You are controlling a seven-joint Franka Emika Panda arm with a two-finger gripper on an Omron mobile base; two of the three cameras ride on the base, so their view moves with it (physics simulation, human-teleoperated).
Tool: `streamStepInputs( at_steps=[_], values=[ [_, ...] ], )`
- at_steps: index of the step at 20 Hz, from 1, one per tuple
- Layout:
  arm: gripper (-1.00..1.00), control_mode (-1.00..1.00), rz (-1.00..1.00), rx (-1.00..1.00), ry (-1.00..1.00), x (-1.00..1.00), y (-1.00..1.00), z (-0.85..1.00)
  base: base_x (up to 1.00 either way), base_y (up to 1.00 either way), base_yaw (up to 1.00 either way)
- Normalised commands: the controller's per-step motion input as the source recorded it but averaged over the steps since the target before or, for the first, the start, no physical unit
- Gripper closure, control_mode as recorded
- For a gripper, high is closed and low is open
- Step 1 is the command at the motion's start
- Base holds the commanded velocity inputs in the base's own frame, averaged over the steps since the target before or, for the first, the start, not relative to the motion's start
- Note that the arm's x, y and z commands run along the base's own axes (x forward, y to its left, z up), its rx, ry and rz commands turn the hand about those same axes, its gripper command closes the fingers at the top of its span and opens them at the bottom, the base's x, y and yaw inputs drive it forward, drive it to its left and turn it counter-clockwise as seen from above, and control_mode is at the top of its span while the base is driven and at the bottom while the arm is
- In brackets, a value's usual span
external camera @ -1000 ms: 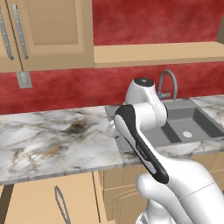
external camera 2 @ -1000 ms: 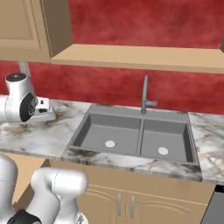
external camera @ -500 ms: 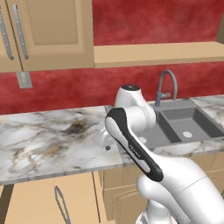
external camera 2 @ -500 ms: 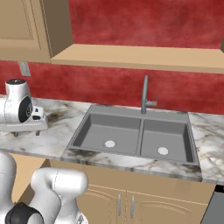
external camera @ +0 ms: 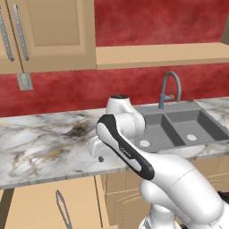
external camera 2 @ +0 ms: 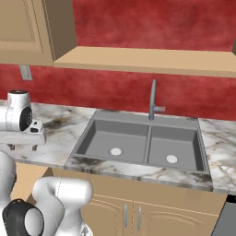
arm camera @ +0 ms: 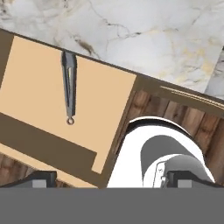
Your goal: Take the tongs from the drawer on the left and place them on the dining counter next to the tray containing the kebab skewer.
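Slim grey metal tongs lie flat in the open light-tan wooden drawer, under the edge of the veined marble worktop. The two-finger gripper hovers high above, dark tips spread wide, holding nothing. They look light, stiff and slippery, so pinching across both arms mid-length seems safest.

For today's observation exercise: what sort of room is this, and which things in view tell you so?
Most likely a kitchen: a double grey sink with a curved tap set in a marble worktop, tan wall cabinets above, and an open drawer holding tongs.
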Motion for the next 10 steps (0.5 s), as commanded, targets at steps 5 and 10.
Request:
streamStepInputs(
  at_steps=[5, 10],
  values=[
    [-1.00, -1.00, -0.19, 0.00, 0.00, 0.00, 0.44, -0.50, 0.00, 0.00, 0.00],
    [-1.00, -1.00, -0.15, 0.00, 0.00, 0.00, 0.38, -0.10, 0.00, 0.00, 0.00]
  ],
)
